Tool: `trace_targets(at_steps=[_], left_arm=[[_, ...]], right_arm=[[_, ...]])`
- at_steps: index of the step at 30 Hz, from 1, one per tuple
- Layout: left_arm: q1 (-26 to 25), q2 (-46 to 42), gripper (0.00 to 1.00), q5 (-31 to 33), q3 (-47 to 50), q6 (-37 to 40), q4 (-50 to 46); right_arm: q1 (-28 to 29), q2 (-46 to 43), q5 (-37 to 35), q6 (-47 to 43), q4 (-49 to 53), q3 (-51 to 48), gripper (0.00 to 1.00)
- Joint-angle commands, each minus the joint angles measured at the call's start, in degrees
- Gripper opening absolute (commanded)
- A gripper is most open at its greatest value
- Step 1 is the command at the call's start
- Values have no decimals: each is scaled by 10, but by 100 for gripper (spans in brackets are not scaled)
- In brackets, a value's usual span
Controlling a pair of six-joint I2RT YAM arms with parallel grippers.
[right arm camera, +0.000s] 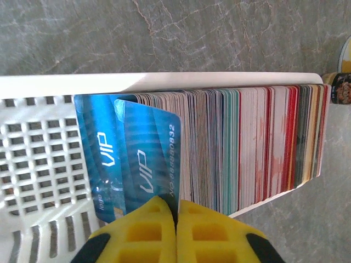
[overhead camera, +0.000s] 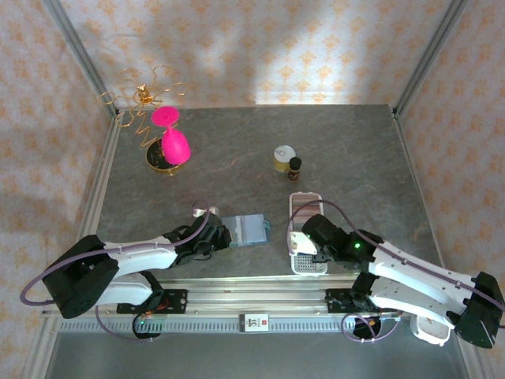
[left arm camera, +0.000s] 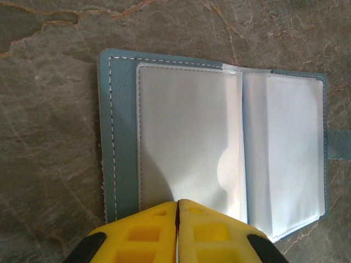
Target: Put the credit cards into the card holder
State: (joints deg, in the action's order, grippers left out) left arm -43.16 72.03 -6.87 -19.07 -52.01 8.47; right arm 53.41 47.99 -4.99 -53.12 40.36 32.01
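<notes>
Right end effector [right arm camera: 176,211] pinches the blue card [right arm camera: 147,159] in the tray [right arm camera: 38,159]: lift straight, clear of the other cards [right arm camera: 247,148]! Left end effector [left arm camera: 178,211], closed, pins the card holder [left arm camera: 118,137] at the tray's nine o'clock.

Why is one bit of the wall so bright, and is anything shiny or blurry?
Top view: a bright patch of light falls on the back wall, dimmer shadow beside it. Left wrist view: the card holder shows milky glare on its clear pockets. Right wrist view: the blue card is sharp, VIP readable.
</notes>
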Motion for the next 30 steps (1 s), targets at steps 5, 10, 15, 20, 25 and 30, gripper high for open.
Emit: trace_targets(at_steps=[5, 10, 15, 20, 25, 30], left_arm=[[-3, 6, 11, 32, -4, 10, -19], [-3, 1, 11, 34, -2, 10, -20], [-3, -15, 13, 29, -19, 9, -45], [-2, -56, 23, 38, -34, 9, -65], [0, -92, 37, 69, -53, 18, -109], [8, -111, 43, 94, -58, 31, -144]], right_arm=[[-5, -7, -10, 9, 23, 30, 0], [-5, -12, 20, 24, 57, 58, 0], [-5, -22, 83, 56, 86, 105, 0], [-5, -39, 122, 114, 36, 132, 0], [-5, -39, 99, 236, -69, 123, 0], [-5, -17, 90, 325, -154, 117, 0]])
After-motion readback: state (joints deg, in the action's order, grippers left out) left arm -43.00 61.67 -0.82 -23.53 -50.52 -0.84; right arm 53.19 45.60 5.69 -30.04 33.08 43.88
